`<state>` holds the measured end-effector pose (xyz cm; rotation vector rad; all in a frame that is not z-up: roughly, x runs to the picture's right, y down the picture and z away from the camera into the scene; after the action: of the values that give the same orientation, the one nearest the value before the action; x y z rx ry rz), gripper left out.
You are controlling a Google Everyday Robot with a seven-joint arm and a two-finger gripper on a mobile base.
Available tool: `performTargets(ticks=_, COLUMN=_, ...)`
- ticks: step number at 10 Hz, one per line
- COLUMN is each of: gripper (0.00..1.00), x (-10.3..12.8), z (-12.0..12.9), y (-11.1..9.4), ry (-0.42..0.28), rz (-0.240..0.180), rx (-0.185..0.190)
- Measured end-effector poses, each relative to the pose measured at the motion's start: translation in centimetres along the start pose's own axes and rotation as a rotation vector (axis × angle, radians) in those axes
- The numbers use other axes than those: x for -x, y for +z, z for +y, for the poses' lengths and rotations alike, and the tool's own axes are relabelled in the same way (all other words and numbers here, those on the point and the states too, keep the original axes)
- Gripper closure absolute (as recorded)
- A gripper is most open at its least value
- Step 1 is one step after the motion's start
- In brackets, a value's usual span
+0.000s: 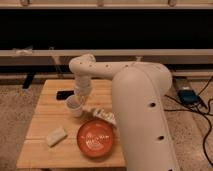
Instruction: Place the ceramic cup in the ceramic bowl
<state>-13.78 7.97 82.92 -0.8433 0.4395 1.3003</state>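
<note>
Gripper [79, 99] sits at the rim of the ceramic cup [74, 106], mid-worktop; whether it grasps cannot be told. Ceramic bowl [97, 139] lies by the near edge, close to the cup but apart. Wooden table [42, 112] stops short of the left edge.

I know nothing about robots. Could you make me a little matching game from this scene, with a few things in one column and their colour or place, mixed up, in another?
Things:
1. ceramic cup
2. ceramic bowl
3. gripper
4. dark flat object

Descriptions:
A. orange-red, near the front edge of the table
B. just above the cup
C. white, behind and to the left of the bowl
D. black, toward the table's far edge

Pairs: 1-C, 2-A, 3-B, 4-D
</note>
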Motion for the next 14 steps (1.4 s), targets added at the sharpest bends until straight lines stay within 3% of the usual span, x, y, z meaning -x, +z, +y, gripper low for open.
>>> performTargets(ticks=1, gripper=1.00, x=-0.2, z=0.8, y=-0.5, ry=-0.038, rz=-0.002, rx=0.031)
performTargets(ticks=4, gripper=1.00, x=-2.0, z=3.3, y=-3.5, ry=-0.145, rz=-0.016, rx=0.106)
performTargets(ticks=6, gripper=1.00, x=-4.3, z=4.9, y=-5.8, ry=-0.199, rz=-0.020, rx=0.121)
performTargets(ticks=8, gripper=1.00, x=-7.8, z=5.8, y=-8.4, ry=-0.243, rz=-0.029, rx=0.114)
performTargets(ticks=11, gripper=1.00, x=-13.6, z=3.9, y=-9.8, ry=-0.239, rz=-0.031, rx=0.086)
performTargets(ticks=14, gripper=1.00, x=-17.6, z=-1.0, y=-9.0, ry=-0.129, rz=-0.024, rx=0.068)
